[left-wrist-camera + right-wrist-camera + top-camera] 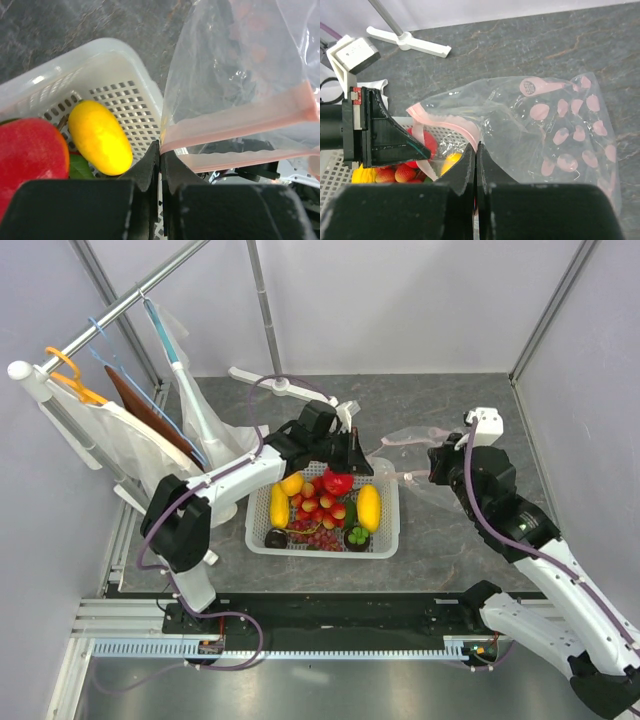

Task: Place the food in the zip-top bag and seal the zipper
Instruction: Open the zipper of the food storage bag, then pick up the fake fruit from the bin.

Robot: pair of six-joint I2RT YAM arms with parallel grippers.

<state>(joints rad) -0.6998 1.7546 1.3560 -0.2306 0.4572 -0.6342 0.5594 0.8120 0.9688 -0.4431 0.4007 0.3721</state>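
The bag (pixel 412 452) hangs stretched between both grippers, over the table (pixel 450 400) just beyond the basket's (pixel 320 551) far right corner. Its dotted body trails right and its mouth faces the basket. The left gripper (pixel 159 150) has its fingers pressed together on one end of the zipper (pixel 240 122). The right gripper (pixel 475 150) is likewise clamped on the pink strip. The fruit lies in the basket: two mangoes (pixel 369 507), a pomegranate (pixel 337 481), grapes (pixel 322 537) and small red ones (pixel 318 502).
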